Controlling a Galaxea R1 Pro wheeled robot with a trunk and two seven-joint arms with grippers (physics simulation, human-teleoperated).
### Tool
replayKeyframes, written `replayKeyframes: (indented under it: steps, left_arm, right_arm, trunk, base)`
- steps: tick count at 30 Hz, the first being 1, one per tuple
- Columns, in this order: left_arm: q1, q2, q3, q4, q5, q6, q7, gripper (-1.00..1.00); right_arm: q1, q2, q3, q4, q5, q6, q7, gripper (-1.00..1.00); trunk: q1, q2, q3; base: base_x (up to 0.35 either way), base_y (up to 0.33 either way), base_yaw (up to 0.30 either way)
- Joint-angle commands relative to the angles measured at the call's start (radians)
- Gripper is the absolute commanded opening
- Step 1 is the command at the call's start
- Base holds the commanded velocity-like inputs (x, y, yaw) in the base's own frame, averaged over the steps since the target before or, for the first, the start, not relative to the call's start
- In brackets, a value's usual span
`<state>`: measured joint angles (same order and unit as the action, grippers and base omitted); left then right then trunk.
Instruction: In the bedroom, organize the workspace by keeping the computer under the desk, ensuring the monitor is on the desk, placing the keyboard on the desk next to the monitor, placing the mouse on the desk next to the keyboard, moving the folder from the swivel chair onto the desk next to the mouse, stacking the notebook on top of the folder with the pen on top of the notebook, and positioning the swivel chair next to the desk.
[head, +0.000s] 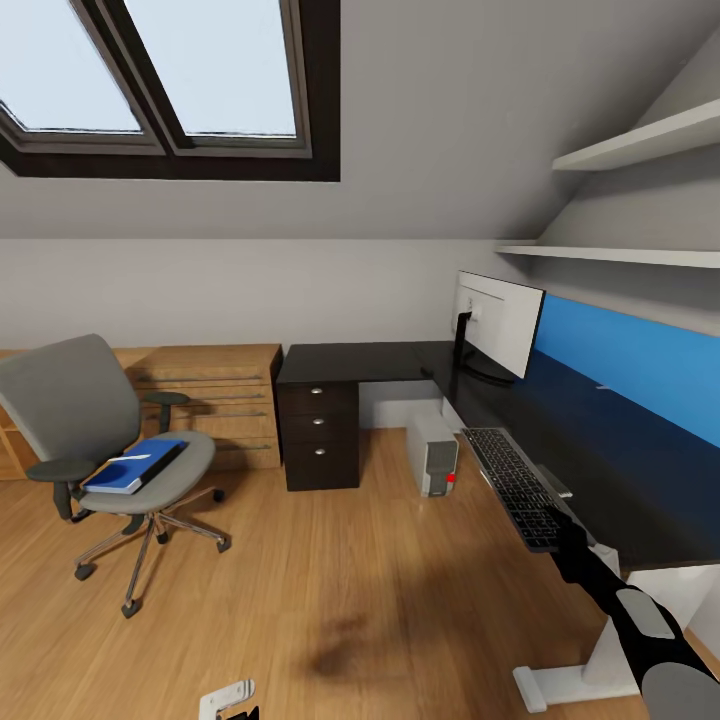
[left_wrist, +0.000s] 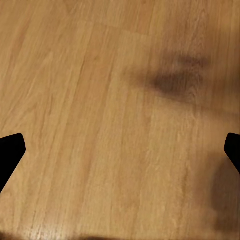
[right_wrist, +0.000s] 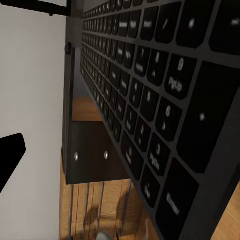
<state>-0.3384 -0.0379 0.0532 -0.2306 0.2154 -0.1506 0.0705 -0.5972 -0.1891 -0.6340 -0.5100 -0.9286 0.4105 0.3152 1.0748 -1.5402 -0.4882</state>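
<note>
The keyboard is seen hanging over the front edge of the desk, near the monitor. It should be pushed further on, slowly and flat. The right gripper is at its near end (its grip cannot be told). The left gripper is spread wide and empty over open floor.

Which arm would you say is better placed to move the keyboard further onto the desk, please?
Right. Its arm already reaches the keyboard, which overhangs the desk edge and sits close before the right wrist camera. The left end effector hangs open over bare floor.
</note>
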Motion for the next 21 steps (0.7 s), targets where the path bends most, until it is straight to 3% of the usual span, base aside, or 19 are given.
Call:
replayKeyframes:
  steps: [1, 21]
  left_arm:
    - [-0.001, -0.001, 0.005, 0.001, 0.001, -0.003, 0.000, 1.00]
    - [-0.001, -0.001, 0.005, 0.000, 0.001, -0.003, 0.000, 1.00]
  right_arm:
    - [-0.001, 0.000, -0.006, 0.000, -0.004, 0.008, 0.001, 1.00]
    - [-0.001, 0.000, -0.006, 0.007, -0.003, 0.008, -0.001, 1.00]
  trunk:
    - [0.000, -0.001, -0.001]
    - [0.000, -0.001, -0.001]
  base:
    - [0.000, 0.000, 0.000]
    - [0.000, 0.000, 0.000]
